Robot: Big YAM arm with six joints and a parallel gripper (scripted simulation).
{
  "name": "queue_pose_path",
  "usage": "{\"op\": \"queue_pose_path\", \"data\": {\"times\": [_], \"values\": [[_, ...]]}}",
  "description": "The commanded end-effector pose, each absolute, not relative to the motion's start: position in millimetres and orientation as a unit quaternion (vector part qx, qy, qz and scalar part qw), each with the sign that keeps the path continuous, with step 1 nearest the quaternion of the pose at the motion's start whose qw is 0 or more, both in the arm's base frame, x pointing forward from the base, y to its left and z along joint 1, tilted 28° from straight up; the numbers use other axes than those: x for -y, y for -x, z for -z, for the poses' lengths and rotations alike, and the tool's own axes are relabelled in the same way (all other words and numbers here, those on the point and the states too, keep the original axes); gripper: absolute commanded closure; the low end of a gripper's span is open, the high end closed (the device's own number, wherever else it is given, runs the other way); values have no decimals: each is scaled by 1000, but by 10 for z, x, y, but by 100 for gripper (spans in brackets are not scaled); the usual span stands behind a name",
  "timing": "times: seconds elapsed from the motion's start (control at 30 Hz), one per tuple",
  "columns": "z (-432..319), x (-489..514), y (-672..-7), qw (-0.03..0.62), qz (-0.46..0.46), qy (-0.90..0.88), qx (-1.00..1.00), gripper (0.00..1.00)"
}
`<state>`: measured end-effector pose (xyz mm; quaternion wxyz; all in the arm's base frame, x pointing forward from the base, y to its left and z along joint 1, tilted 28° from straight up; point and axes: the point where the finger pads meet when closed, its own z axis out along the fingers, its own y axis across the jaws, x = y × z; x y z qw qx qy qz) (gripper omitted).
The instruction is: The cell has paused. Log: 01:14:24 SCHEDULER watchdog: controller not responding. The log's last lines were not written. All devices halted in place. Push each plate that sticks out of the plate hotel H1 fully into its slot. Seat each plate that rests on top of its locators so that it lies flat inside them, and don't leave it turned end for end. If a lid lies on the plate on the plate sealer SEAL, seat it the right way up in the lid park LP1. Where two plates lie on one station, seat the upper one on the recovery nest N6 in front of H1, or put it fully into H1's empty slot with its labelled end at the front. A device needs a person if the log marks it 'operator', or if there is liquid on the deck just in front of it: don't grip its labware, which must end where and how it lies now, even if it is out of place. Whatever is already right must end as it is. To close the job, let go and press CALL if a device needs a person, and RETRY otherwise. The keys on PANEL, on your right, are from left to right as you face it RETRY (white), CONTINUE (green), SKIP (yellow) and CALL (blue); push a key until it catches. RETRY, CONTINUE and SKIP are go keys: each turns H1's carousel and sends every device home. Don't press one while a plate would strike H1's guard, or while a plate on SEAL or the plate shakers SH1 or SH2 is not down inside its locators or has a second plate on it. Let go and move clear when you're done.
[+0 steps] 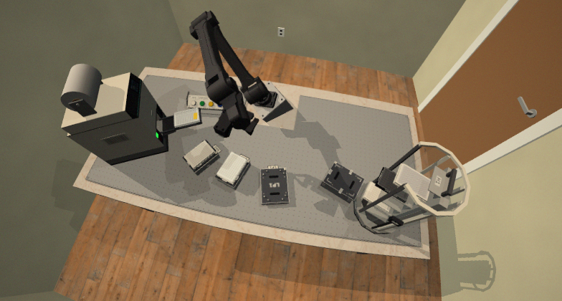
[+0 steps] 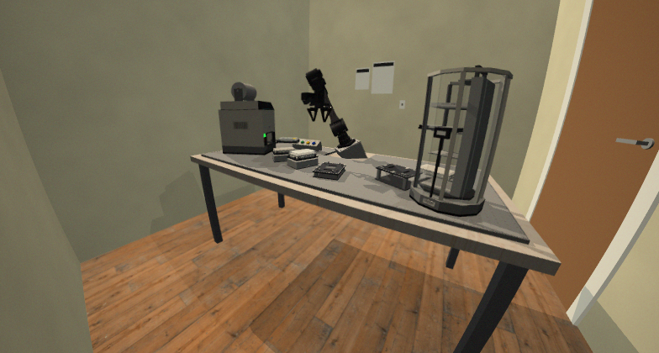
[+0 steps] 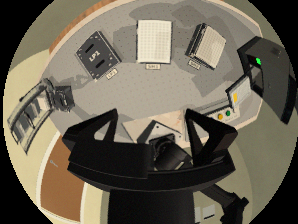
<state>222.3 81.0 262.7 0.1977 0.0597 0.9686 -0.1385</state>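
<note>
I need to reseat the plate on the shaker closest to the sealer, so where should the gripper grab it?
Probably by its two long sides, mid-length, coming straight down from above. The plate is a flat rectangle lying diagonally and apparently tipped on its shaker, so turn the open gripper to match.

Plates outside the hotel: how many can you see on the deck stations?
3. One on the sealer's tray, one on the shaker nearer the sealer, one on the next shaker. LP1 and the nest look bare. A stacked plate could hide beneath another.
</note>
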Motion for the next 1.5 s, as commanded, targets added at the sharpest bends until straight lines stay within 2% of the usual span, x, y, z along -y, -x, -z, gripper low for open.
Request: {"op": "queue_pose_path", "data": {"times": [0.0,0.7,1.07,1.47], "values": [[-2942,-773,-2365,227,110,-86,-964,0],[-3215,-196,-2556,232,120,-85,-962,0],[-3328,106,-2534,253,85,-237,-934,0],[-3419,434,-2542,251,94,-228,-936,0]]}}
